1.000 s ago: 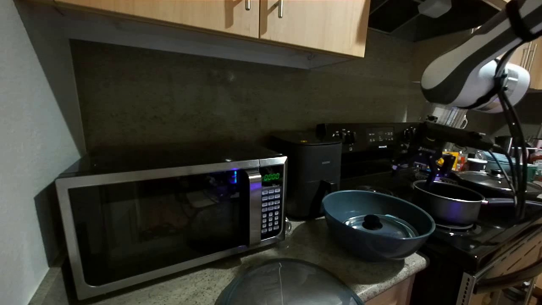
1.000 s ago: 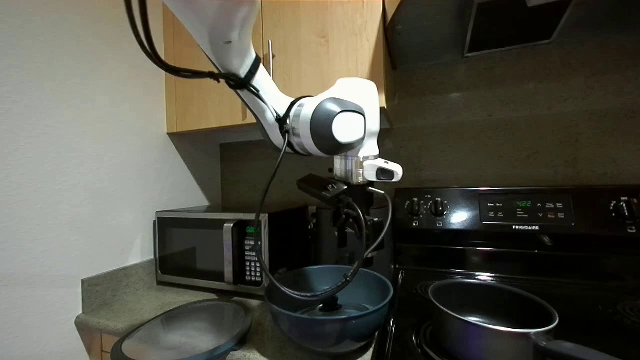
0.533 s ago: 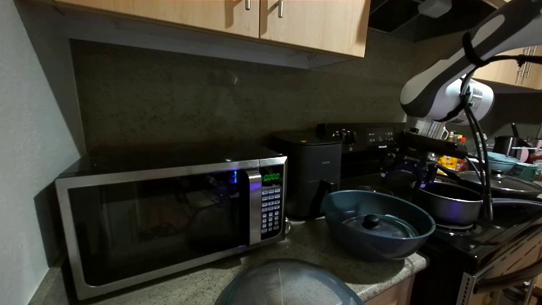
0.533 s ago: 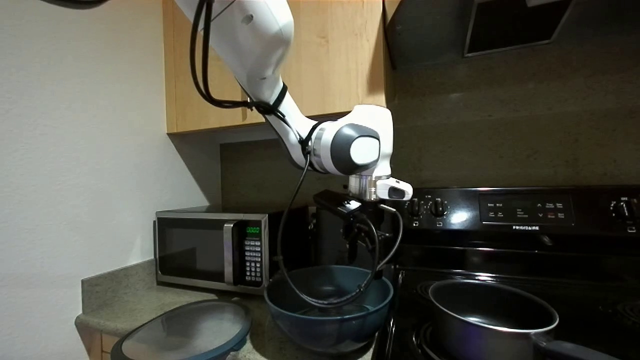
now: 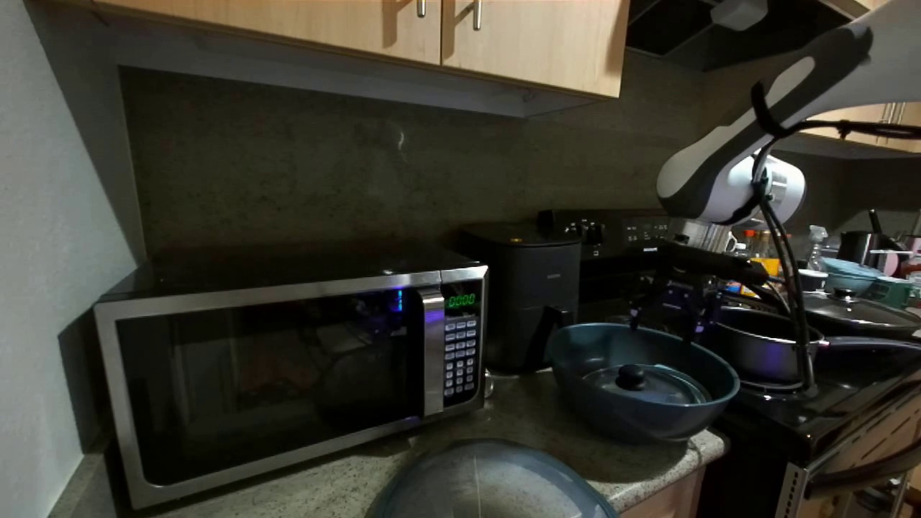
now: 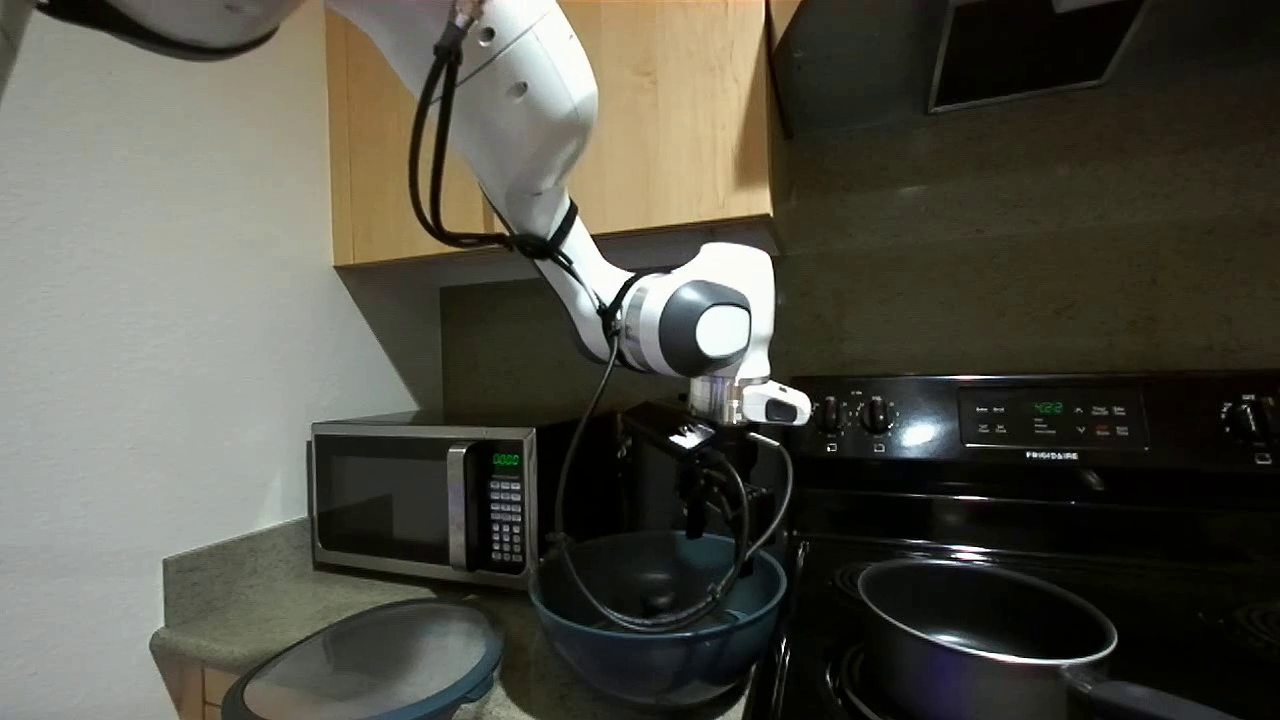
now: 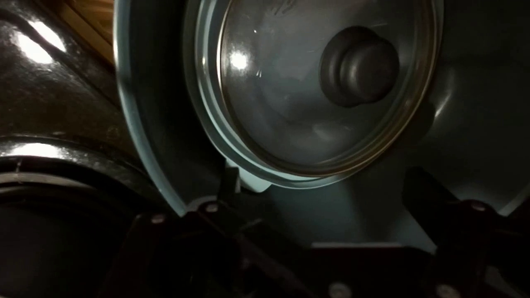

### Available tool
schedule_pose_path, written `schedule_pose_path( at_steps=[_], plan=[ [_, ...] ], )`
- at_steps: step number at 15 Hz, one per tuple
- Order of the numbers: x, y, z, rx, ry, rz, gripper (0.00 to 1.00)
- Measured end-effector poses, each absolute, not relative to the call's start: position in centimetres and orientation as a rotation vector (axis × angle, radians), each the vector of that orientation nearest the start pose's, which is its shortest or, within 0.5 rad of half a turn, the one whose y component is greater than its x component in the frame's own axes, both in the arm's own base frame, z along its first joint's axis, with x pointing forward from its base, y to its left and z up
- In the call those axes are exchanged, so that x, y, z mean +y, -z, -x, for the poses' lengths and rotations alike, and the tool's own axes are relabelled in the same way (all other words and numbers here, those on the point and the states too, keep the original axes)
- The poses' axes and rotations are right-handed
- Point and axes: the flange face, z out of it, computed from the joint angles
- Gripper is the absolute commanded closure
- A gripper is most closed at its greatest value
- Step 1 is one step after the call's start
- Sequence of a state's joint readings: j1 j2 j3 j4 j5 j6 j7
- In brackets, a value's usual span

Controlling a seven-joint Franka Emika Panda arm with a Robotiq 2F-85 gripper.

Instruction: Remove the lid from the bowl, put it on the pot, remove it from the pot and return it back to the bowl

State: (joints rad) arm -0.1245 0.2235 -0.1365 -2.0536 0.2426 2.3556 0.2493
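The lid [image 5: 658,387], clear-grey with a shiny rim and dark knob, lies inside the blue-grey bowl [image 5: 633,424]. In the wrist view the lid [image 7: 285,91] rests within a pale blue-green ring with a tab, inside the bowl's rim [image 7: 136,120]. My gripper [image 5: 664,329] is open and empty above the bowl's stove-side part. In the wrist view my gripper's fingers [image 7: 323,182] are wide apart, with the knob beyond them. In an exterior view the cable partly covers the bowl [image 6: 650,660] and lid. The pot [image 6: 990,675] stands uncovered on the stove; it also shows in an exterior view [image 5: 766,356].
The microwave [image 5: 288,374] and black air fryer [image 5: 536,302] stand by the bowl. A large pale grey dome [image 5: 489,482] lies on the counter in front. The wooden cabinet [image 6: 650,120] hangs above. A lidded pan [image 5: 856,314] stands behind the pot.
My arm has come down and shifted a little above the bowl, with the gripper closer to the lid. The lid, bowl and pot have not moved.
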Motion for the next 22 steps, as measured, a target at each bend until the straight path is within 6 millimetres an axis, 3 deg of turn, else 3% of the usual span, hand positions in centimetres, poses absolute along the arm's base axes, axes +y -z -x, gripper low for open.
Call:
schedule_pose_path(
  at_steps=[4,7,11,13,17,22],
  plan=[
    [-13.1,-30.0,-59.7,0.922,0.057,2.876,0.00],
    [-10.2,-28.0,-60.6,0.806,0.011,2.954,0.00],
    [-5.0,-27.7,-61.2,0.609,0.005,3.049,0.00],
    [-3.4,-28.1,-61.3,0.543,0.015,3.080,0.00],
    [-2.4,-29.1,-61.5,0.545,0.053,3.141,0.00],
    [-2.8,-28.6,-61.2,0.596,0.002,3.104,0.00]
  ],
)
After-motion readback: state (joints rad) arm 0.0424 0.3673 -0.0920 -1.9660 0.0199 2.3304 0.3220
